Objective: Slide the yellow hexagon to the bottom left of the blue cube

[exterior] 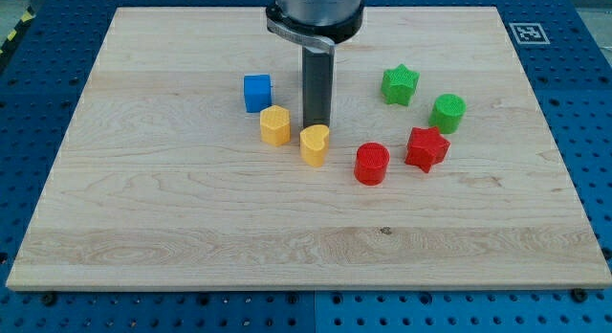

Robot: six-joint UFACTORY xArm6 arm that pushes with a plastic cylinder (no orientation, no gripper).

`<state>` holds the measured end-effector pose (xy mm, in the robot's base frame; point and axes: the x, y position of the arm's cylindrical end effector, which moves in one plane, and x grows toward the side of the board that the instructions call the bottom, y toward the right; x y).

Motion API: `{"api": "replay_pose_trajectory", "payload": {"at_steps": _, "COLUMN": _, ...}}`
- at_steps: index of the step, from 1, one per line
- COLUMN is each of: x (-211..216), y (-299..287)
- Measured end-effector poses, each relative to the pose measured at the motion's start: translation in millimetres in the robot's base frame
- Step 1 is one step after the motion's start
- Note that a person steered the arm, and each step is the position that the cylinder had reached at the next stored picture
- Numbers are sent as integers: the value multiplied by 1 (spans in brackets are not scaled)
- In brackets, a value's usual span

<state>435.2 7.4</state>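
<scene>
The yellow hexagon point(275, 125) sits just below and to the right of the blue cube point(256, 93), close to it. A second yellow block, heart-shaped point(315, 144), lies to the hexagon's right. My tip point(316, 123) comes down from the view's top and ends right above the yellow heart, to the right of the hexagon with a small gap between them. The rod hides part of the board behind it.
A red cylinder point(371, 164) and a red star point(426, 148) lie to the right of the yellow heart. A green star point(400, 85) and a green cylinder point(447, 113) lie further up on the right. The wooden board point(143, 228) rests on a blue perforated table.
</scene>
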Motion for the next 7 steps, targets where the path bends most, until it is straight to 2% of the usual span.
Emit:
{"api": "replay_pose_trajectory", "payload": {"at_steps": 1, "x": 0, "y": 0}}
{"api": "replay_pose_trajectory", "payload": {"at_steps": 4, "x": 2, "y": -62}}
{"api": "replay_pose_trajectory", "payload": {"at_steps": 5, "x": 2, "y": -62}}
{"api": "replay_pose_trajectory", "payload": {"at_steps": 7, "x": -10, "y": 1}}
